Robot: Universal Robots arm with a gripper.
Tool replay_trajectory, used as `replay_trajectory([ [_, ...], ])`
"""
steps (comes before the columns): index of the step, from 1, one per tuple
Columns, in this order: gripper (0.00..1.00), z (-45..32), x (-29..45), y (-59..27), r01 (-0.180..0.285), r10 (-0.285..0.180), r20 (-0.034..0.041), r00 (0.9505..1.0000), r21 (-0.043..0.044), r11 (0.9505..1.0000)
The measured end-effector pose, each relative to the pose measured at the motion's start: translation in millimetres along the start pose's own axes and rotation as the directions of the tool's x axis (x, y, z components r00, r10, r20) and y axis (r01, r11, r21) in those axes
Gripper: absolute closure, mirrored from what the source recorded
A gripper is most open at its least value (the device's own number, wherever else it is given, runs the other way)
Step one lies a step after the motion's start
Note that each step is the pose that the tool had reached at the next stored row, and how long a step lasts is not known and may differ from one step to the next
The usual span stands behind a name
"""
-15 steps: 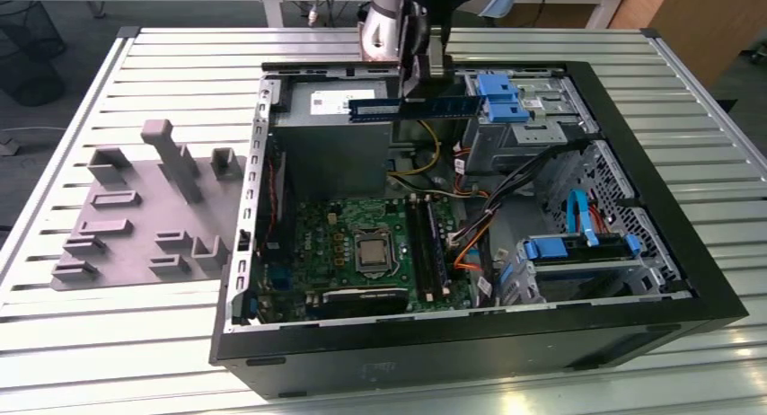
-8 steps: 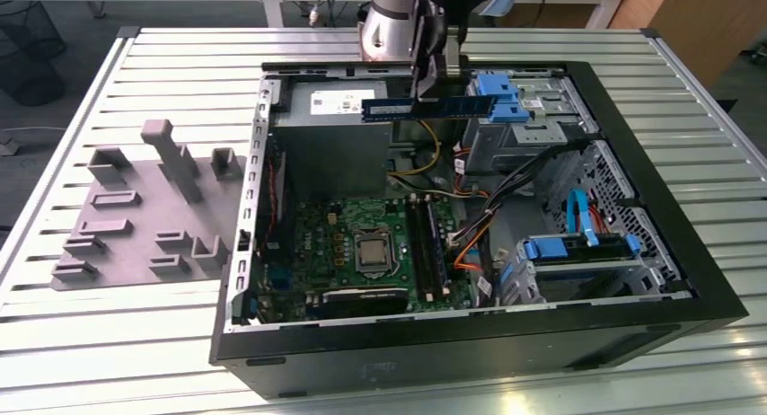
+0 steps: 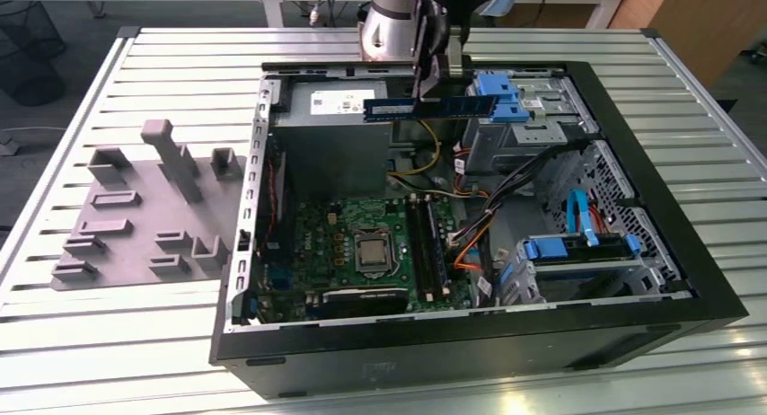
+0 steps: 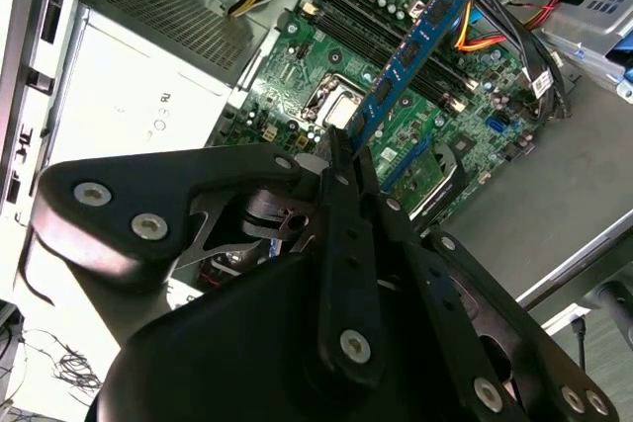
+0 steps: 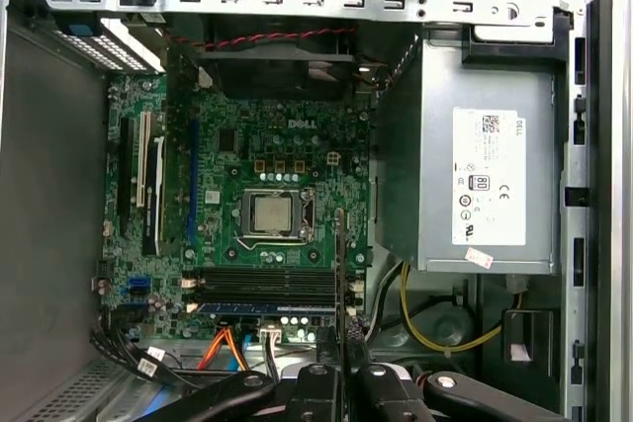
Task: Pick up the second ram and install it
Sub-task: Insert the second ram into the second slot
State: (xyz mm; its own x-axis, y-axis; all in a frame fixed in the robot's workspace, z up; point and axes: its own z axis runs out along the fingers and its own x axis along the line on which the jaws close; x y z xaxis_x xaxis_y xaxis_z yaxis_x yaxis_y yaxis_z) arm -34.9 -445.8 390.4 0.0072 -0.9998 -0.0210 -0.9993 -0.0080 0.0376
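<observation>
My gripper [image 3: 428, 84] hangs over the back of the open computer case [image 3: 671, 280] and is shut on the second ram [image 3: 429, 108], a long blue stick held level above the case. In the second wrist view the second ram [image 4: 410, 56] sticks out from between the black fingers [image 4: 341, 160] and points toward the green motherboard [image 4: 326, 56]. The first wrist view shows the second ram [image 5: 341, 274] edge-on, above the black memory slots [image 5: 267, 282]. Another blue stick [image 5: 262, 308] sits in a slot beside them.
A grey power supply [image 3: 336, 105] fills the case's rear corner left of the gripper in the exterior view. Orange, yellow and black cables [image 3: 473, 226] run beside the memory slots. Blue drive holders [image 3: 576, 249] stand on the exterior view's right. A grey fixture plate [image 3: 144, 208] with blocks lies on the slatted table.
</observation>
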Motion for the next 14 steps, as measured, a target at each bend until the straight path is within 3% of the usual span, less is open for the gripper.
replay_trajectory([
  [5,0.86,0.0,0.0,-0.7,0.000,0.000,0.0000,1.0000,0.0000,1.0000],
  [6,0.86,-0.6,0.1,-16.8,0.000,0.000,0.0000,1.0000,0.0000,1.0000],
  [14,0.86,-0.8,0.2,-21.9,0.000,0.000,0.0000,1.0000,0.0000,1.0000],
])
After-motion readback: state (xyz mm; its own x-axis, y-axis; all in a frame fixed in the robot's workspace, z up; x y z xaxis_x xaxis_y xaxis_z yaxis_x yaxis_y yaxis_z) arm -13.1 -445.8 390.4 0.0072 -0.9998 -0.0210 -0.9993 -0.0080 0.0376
